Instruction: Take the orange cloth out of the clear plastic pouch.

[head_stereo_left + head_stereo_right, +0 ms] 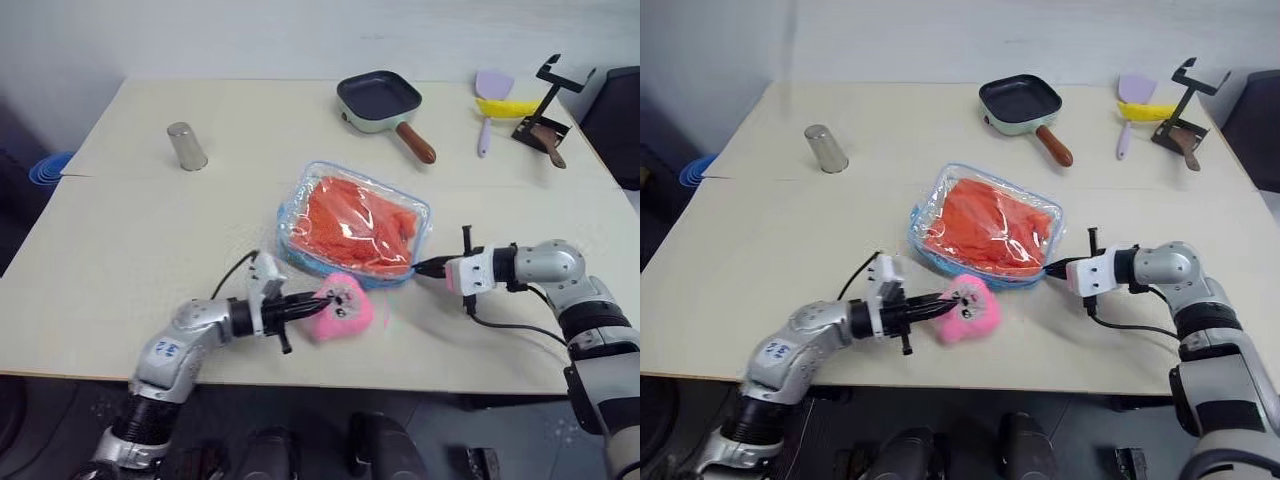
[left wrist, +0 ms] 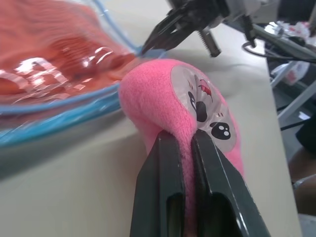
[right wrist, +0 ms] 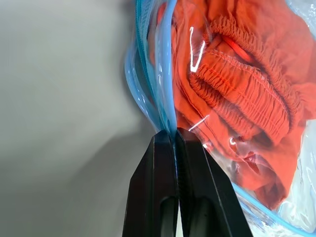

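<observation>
The clear plastic pouch (image 1: 288, 235) with light-blue trim lies flat in the middle of the table, and the orange cloth (image 1: 358, 226) is folded inside it. A pink plush charm (image 1: 352, 310) with a printed face sits at the pouch's near edge. My left gripper (image 1: 322, 300) comes in from the left and is shut on the charm (image 2: 158, 98), pinching its fleece. My right gripper (image 1: 420, 268) reaches in from the right and is shut on the pouch's blue trim (image 3: 165, 89) at its near right corner. The right gripper (image 2: 158, 37) also shows past the charm in the left wrist view.
At the back stand a mint frying pan (image 1: 380, 100) with a brown handle, a purple spatula (image 1: 490, 100), a yellow utensil (image 1: 506, 108) and a black stand (image 1: 548, 110). A metal cup (image 1: 186, 146) stands at the back left. The table's front edge (image 1: 300, 378) runs under both arms.
</observation>
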You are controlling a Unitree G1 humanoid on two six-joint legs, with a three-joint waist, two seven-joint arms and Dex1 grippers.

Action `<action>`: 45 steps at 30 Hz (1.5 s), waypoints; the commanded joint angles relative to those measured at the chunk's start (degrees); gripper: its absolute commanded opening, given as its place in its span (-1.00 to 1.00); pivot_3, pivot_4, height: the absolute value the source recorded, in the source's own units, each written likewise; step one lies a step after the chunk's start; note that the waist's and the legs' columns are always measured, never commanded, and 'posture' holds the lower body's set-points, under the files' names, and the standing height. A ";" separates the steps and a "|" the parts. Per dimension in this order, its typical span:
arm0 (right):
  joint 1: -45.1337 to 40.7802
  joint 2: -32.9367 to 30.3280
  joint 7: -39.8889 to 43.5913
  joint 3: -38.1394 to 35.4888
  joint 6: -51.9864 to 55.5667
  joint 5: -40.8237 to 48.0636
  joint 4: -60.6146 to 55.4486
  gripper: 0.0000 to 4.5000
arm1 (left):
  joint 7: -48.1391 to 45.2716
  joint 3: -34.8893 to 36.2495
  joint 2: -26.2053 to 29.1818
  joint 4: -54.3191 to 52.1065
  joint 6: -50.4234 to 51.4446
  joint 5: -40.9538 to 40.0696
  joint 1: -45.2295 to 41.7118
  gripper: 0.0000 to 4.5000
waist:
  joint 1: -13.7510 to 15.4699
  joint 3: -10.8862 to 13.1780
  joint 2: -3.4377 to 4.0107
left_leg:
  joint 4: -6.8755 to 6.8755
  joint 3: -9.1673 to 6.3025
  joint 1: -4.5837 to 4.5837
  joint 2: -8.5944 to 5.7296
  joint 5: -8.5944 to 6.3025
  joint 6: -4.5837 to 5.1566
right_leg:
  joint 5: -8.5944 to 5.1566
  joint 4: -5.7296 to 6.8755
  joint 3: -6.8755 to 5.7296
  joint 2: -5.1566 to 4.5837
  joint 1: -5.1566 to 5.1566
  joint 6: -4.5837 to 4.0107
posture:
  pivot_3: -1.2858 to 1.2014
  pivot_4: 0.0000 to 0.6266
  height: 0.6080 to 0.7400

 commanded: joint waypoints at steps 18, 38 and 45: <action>-0.81 -6.21 2.74 -1.85 -4.02 3.64 3.47 -1.00 | 9.29 23.35 4.52 16.29 -7.52 -0.76 -4.87 -0.98 | -0.07 0.01 -0.01 | 0.00 -0.01 -0.02 0.00 0.00 0.00 | 0.00 0.04 -0.06 -0.01 -0.01 0.00 | 0.03 -0.52 1.00; 47.78 -9.69 6.69 -22.18 57.90 44.15 -66.87 0.99 | -20.01 9.59 18.46 16.98 -37.50 9.93 -12.18 0.64 | 1.26 -0.01 0.09 | -0.01 -0.12 -0.10 -0.01 -0.07 -0.09 | 0.00 -0.19 -0.17 -0.06 -0.05 0.01 | 0.03 -0.52 1.00; 54.11 -1.80 -3.65 -20.93 61.96 41.49 -80.31 0.99 | -17.11 -4.97 5.97 38.96 -56.21 25.77 -26.27 0.64 | 1.91 0.03 -0.14 | -0.02 0.15 -0.05 -0.14 -0.07 -0.02 | 0.02 0.09 0.00 0.02 -0.13 0.04 | 0.03 -0.52 1.00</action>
